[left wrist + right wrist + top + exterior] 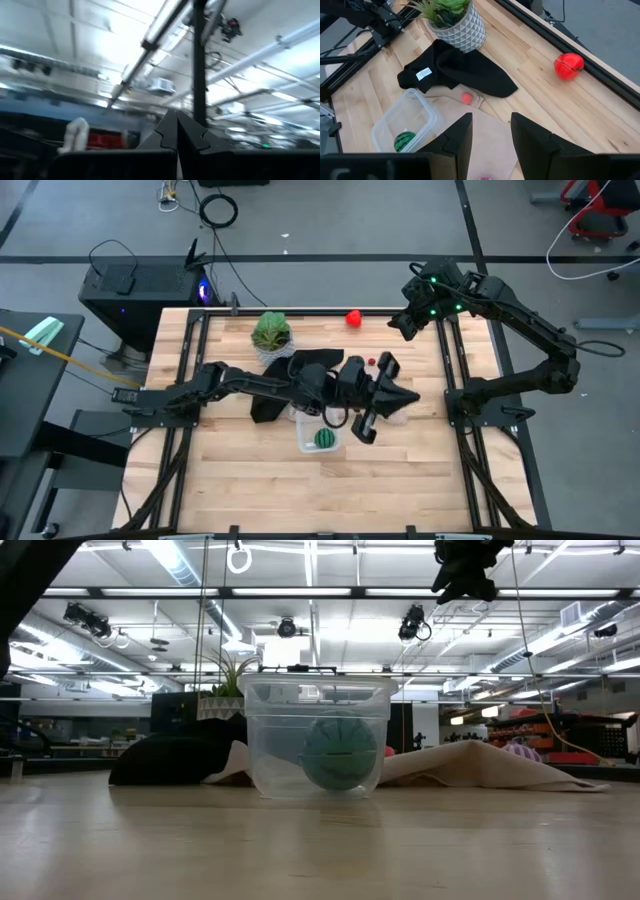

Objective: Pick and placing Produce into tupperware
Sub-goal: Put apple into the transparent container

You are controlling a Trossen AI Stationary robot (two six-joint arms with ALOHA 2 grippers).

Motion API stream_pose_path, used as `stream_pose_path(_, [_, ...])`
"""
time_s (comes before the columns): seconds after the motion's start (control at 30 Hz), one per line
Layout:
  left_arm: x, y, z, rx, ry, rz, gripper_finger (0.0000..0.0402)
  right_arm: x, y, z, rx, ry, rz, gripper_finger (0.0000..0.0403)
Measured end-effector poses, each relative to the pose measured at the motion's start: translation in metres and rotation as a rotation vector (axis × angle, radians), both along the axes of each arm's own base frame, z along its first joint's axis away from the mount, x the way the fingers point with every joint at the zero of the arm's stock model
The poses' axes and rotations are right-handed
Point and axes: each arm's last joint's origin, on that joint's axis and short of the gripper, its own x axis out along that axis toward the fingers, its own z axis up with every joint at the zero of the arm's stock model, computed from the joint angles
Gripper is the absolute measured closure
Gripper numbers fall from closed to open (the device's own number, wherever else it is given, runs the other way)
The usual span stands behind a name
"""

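Note:
The clear tub (308,442) stands near the table's middle with the green melon-like fruit (324,438) inside it, and both show in the low view: tub (268,730), melon (340,753). The red fruit (353,318) lies by the far edge. A pinkish fruit (466,98) sits at the beige cloth's edge. A magenta fruit (518,751) lies on the beige cloth. My left gripper (412,396) hangs shut above the beige cloth, pointing right and upward. My right gripper (404,323) is open, high above the far right part of the table.
A potted plant (271,332) stands near the far edge. A black cloth (465,72) lies beside it, and a beige cloth (490,135) spreads right of the tub. Bare wood (300,490) stretches along the near side. Metal rails (455,370) border the table's sides.

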Motion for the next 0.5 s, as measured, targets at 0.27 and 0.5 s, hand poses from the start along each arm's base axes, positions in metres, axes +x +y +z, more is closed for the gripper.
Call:
stream_pose_path(0.27, [-0.041, 0.017, 0.017, -0.053, -0.038, 0.360, 0.0400, -0.001, 0.001, -0.001, 0.009, 0.013, 0.000, 0.0261])
stream_pose_path(0.5, [-0.102, 0.042, 0.017, -0.140, -0.264, 0.408, 0.0400, -0.001, 0.001, -0.001, 0.008, 0.013, 0.001, 0.0261])
